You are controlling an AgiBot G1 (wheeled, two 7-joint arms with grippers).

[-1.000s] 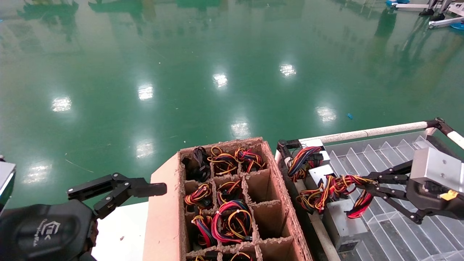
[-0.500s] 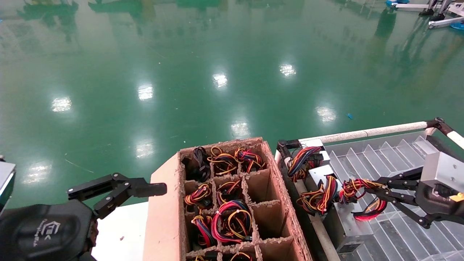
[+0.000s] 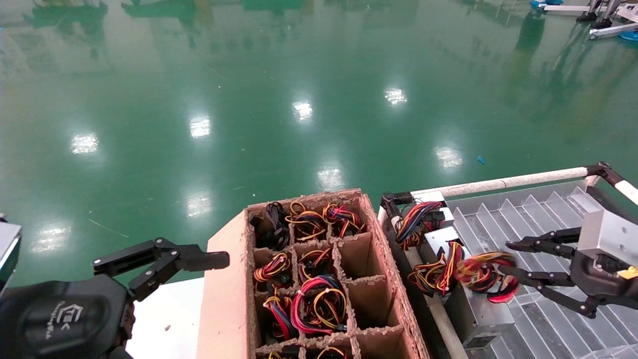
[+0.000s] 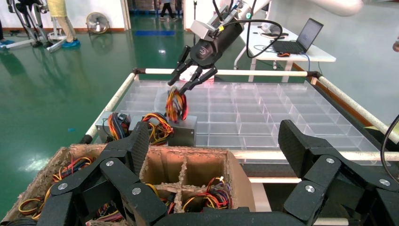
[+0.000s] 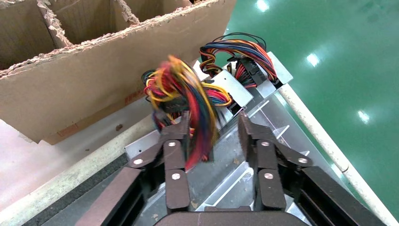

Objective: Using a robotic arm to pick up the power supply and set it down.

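Note:
The power supply (image 3: 478, 311), a silver box, lies at the near left edge of the clear tray (image 3: 523, 219). Its red, yellow and black wire bundle (image 3: 481, 276) is blurred just left of my right gripper (image 3: 504, 257). That gripper is open and hovers over the box's right side. In the right wrist view the wire bundle (image 5: 188, 101) hangs against one finger (image 5: 175, 141) of the gripper (image 5: 212, 127), and the jaws stand apart. The left wrist view shows the box (image 4: 184, 131) and the bundle (image 4: 176, 104) below the right gripper (image 4: 181, 84). My left gripper (image 3: 209, 260) is parked at lower left, open (image 4: 216, 141).
A cardboard box (image 3: 224, 299) with divider cells full of wire bundles stands in the middle. A second unit with blue wires (image 3: 421, 219) sits at the tray's far left corner. A white rail (image 3: 513, 182) borders the tray's far side, with green floor beyond it.
My right gripper held the wire bundle and drew back to the right. Its jaws have now opened and the bundle is swinging free, back toward the box. The left arm has not moved.

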